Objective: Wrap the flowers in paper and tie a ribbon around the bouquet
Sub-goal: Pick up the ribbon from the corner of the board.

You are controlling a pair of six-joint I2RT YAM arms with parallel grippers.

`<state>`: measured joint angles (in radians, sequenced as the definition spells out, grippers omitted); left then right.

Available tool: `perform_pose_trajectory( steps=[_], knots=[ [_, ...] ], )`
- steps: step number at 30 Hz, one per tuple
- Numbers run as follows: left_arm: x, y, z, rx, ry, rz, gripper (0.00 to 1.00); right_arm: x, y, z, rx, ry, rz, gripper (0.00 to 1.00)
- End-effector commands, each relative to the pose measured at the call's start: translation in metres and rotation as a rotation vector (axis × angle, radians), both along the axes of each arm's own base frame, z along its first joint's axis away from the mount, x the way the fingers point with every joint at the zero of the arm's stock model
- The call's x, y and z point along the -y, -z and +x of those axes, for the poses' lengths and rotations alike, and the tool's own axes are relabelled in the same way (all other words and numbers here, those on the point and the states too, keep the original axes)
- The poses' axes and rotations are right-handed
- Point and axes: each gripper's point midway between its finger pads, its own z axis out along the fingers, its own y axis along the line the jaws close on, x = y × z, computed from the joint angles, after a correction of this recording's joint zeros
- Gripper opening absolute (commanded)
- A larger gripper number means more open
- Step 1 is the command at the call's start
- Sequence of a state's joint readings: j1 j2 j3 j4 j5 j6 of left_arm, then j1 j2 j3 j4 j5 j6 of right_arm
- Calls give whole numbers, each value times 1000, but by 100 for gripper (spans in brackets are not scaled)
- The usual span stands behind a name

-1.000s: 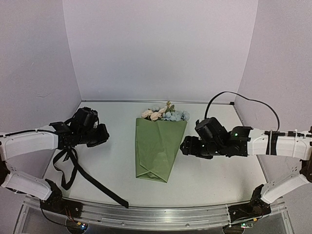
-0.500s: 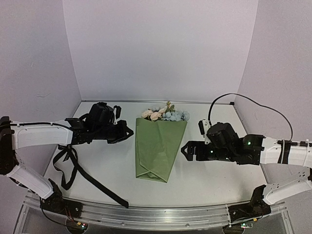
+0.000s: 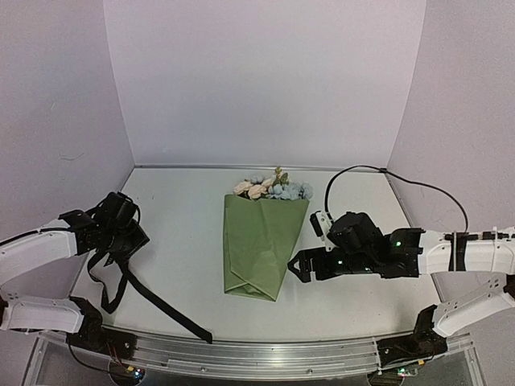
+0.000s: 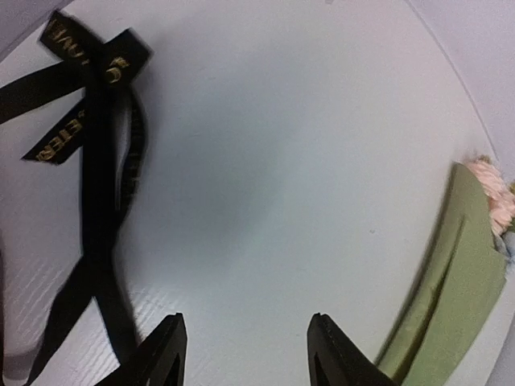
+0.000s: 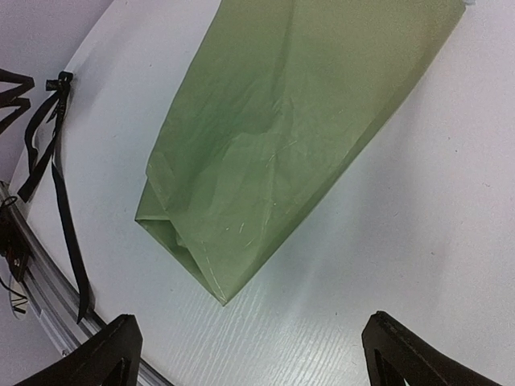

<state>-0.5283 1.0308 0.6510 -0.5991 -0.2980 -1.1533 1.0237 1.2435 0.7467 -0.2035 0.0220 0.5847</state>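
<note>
Left gripper [image 4: 247, 338], spread and empty, has the ribbon [image 4: 98, 209] just beside one finger; centre over a single strand before pinching. Right gripper [image 5: 253, 338], spread wide, faces the bouquet [image 5: 282, 137] just ahead.

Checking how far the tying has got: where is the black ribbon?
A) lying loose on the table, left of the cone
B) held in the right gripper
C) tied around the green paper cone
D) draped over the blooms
A: the ribbon lies in loose loops on the table, apart from the bouquet.
</note>
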Motion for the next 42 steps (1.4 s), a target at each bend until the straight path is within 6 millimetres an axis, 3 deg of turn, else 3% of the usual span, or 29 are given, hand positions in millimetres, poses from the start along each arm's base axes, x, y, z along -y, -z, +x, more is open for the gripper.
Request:
perform_pose_trajectory(
  steps=[1,7,10,18,20,23,26,32,37,42],
  knots=[
    [-49,36,-21,-151,-135,113,56,-9,2,-6,-41,-31,21,98],
    [-68,62,-17,-225,-196,93,55,-11,2,-10,-44,-66,19,98],
    [-64,70,-8,-250,-157,103,50,-10,3,-9,-33,-69,8,98],
    [-54,95,-15,-343,-152,56,41,-7,4,-7,-16,-61,-5,98],
    [-50,99,-16,-351,-144,36,35,-6,6,-7,-17,-60,-9,98],
    [-46,103,-18,-362,-137,9,12,-8,8,-7,-27,-62,-13,98],
    [-36,91,-13,-329,-113,-35,0,-9,11,-7,-34,-69,-18,98],
    [19,26,16,-194,57,-96,0,-28,-2,-8,-22,-149,5,98],
    [75,-7,25,-127,191,-189,0,-67,-26,-4,-3,-256,70,98],
    [129,-28,28,-89,329,-303,0,-110,-36,0,23,-346,111,98]
  ],
)
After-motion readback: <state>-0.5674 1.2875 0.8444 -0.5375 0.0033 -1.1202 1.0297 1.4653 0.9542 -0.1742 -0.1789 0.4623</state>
